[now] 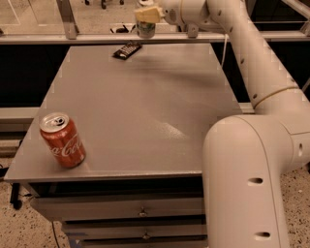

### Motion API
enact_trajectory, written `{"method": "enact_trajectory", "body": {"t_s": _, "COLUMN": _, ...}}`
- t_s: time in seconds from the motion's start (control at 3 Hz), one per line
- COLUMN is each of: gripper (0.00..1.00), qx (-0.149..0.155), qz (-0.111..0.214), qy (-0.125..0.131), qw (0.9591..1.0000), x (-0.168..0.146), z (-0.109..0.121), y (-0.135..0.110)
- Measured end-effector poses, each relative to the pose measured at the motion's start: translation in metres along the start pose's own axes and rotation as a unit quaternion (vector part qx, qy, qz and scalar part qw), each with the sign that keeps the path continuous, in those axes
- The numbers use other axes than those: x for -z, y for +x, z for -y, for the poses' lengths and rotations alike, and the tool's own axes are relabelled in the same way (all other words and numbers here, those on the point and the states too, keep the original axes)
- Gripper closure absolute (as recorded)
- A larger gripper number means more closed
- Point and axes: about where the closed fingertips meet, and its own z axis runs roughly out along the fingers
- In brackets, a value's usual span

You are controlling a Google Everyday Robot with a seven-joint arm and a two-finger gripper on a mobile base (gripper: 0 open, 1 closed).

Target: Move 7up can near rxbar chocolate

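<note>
The 7up can (145, 30), white and silver with a green base, hangs in my gripper (147, 14) above the table's far edge. The cream fingers (151, 13) are closed around its upper part. The rxbar chocolate (127, 49), a flat dark bar with white lettering, lies on the grey table (145, 106) near the far edge, just below and a little left of the can. My white arm reaches in from the right.
A red cola can (62, 140) stands upright near the table's front left corner. A metal rail (68, 38) runs behind the far edge. My robot's large white body (242, 184) stands at the front right, with drawers (140, 212) under the tabletop.
</note>
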Motion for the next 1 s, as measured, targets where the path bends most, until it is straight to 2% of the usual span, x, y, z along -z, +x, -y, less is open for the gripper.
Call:
{"method": "enact_trajectory", "body": {"t_s": 0.33, "gripper": 1.0, "qx": 0.019, "qz": 0.037, "qy": 0.035, "qw": 0.9985, "x": -0.009, "z": 0.016, "y": -0.038}}
{"method": "enact_trajectory", "body": {"t_s": 0.67, "gripper": 1.0, "qx": 0.029, "qz": 0.033, "qy": 0.04, "qw": 0.9982, "x": -0.022, "z": 0.017, "y": -0.042}}
{"method": "enact_trajectory", "body": {"t_s": 1.0, "gripper": 1.0, "qx": 0.029, "qz": 0.007, "qy": 0.035, "qw": 0.9989, "x": -0.028, "z": 0.016, "y": -0.026}}
